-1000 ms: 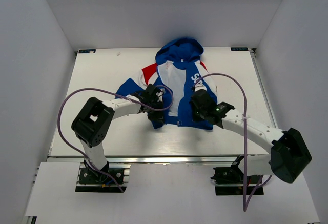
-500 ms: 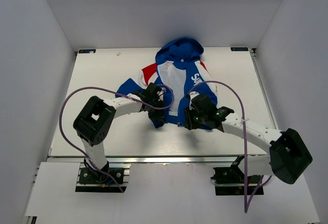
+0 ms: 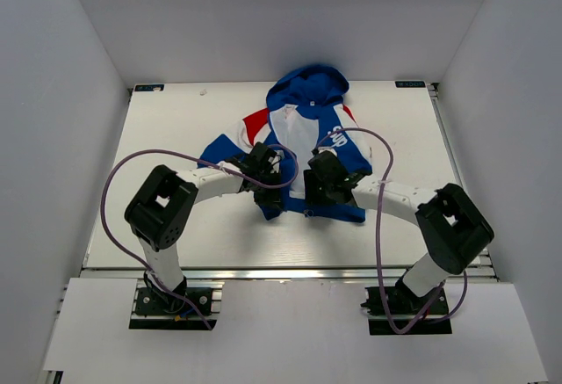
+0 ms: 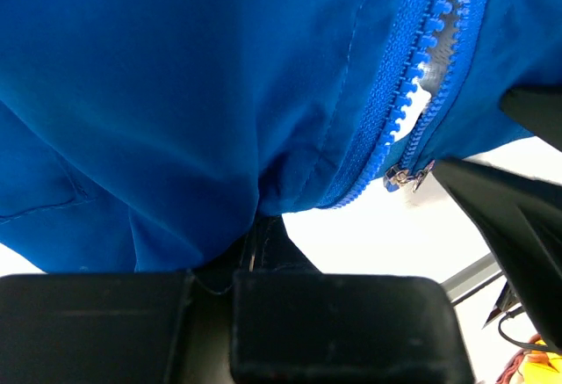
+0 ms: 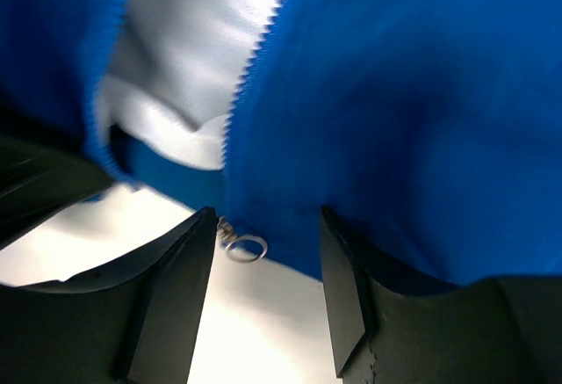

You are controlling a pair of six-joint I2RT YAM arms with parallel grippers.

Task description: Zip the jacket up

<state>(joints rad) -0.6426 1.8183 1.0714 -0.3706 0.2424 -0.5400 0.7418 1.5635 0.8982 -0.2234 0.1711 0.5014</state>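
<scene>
One jacket (image 3: pixel 307 134), royal blue, unzipped, on the table (image 3: pixel 176 138) with its hood toward the far edge: left end effector (image 4: pixel 255 226) pinches the hem, while right end effector (image 5: pixel 263 265), jaws parted, has lowered to straddle the zipper pull (image 5: pixel 244 247), likely ready to grip.

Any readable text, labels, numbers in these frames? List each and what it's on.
White chest lettering on the blue, red and white hooded zip jacket: partly hidden and small, not legible.
Far-left dark tag on the white table: too small to read.
Far-right dark tag: too small to read.
Wrist views: no text.
</scene>
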